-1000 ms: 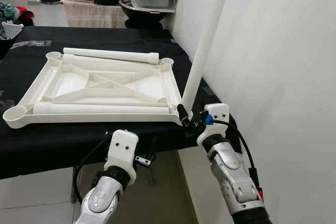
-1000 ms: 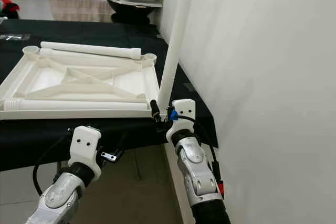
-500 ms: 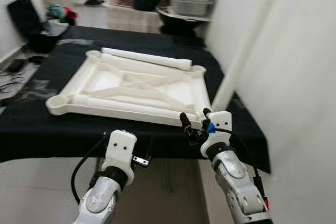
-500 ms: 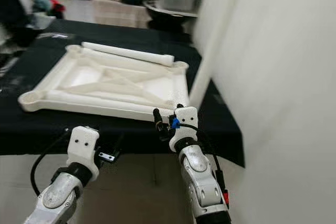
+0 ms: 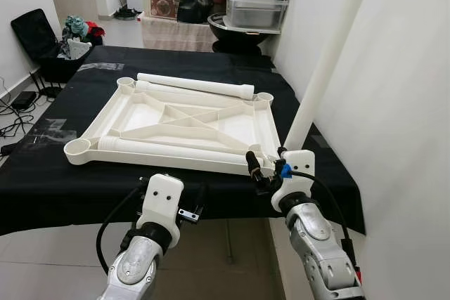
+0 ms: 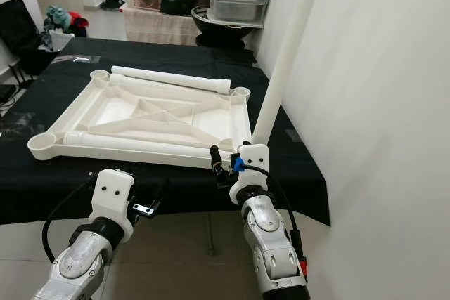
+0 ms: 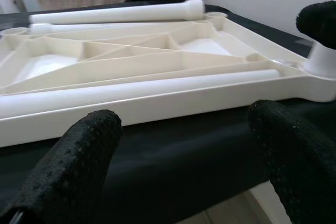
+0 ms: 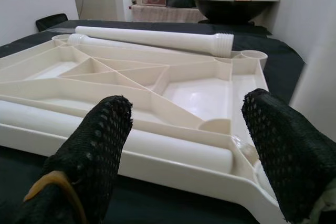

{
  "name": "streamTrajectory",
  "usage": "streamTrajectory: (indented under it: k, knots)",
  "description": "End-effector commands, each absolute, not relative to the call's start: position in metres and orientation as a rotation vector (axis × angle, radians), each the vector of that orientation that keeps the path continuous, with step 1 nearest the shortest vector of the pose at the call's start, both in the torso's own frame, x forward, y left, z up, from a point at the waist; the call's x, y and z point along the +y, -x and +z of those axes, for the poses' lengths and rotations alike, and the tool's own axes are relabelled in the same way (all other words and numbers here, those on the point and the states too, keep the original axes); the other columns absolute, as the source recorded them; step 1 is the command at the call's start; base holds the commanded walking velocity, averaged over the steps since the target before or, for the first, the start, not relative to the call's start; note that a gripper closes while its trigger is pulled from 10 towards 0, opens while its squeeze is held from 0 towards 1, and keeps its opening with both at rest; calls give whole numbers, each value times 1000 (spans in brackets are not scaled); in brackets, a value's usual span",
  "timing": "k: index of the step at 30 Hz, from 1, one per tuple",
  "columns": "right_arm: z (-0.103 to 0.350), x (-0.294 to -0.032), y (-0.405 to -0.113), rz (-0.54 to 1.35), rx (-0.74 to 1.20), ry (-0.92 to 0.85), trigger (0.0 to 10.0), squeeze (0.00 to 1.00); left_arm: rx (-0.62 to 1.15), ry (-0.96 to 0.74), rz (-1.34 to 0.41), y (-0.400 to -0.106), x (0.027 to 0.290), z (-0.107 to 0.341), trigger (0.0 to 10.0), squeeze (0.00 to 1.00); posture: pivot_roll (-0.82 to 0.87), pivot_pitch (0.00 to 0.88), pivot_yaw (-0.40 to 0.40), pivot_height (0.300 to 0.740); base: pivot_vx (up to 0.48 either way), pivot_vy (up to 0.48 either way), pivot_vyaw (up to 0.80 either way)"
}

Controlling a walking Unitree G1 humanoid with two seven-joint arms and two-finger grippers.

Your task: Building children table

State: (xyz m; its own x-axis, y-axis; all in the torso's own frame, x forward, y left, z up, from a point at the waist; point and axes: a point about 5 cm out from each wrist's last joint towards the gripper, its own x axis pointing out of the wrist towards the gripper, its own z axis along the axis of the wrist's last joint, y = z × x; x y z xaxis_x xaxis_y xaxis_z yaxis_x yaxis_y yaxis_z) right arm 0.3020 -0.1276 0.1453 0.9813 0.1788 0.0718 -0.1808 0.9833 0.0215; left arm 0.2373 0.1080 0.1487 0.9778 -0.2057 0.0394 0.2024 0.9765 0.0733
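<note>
The cream table top lies upside down on the black-clothed table. One white leg stands upright in its near right corner socket. A second leg lies along the far rim, and a third leg lies inside the near rim. My right gripper is open just left of the upright leg's base, holding nothing. My left gripper is open below the table's front edge, facing the top's near rim. In the right wrist view the fingers frame the near rim and the leg inside it.
A white wall runs close along the table's right side. Behind the table are a black bowl, a plastic box and cartons. A black chair and cables stand at the far left on the tiled floor.
The whole view has shifted as the camera moved. My right gripper has come away leftward from the upright leg's base; the leg stays standing. The left gripper holds its place.
</note>
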Motion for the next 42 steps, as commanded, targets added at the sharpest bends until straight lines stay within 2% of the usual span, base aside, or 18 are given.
streamTrajectory:
  k: [1,20,30,36,42]
  knots:
    - [149,-123,-302,186,-77,-34,10000,0,-16,-81,-196,-237,111,143,10000,0,72,20,-112,740,0,480,0]
    - [157,-122,-305,169,-94,-45,10000,0,-21,-88,-192,-238,111,146,10000,0,71,44,-113,740,0,453,0]
    - [176,-119,-309,170,-147,-71,10000,0,-82,-97,-131,-245,116,165,10000,0,71,52,-114,740,0,0,0]
    - [180,-121,-311,157,-157,-62,10000,0,-135,-103,-100,-248,118,178,10000,0,71,55,-114,740,0,0,-800]
    - [184,-119,-311,162,-169,-60,10000,0,-181,-113,-69,-252,123,190,10000,0,73,57,-116,740,0,0,0]
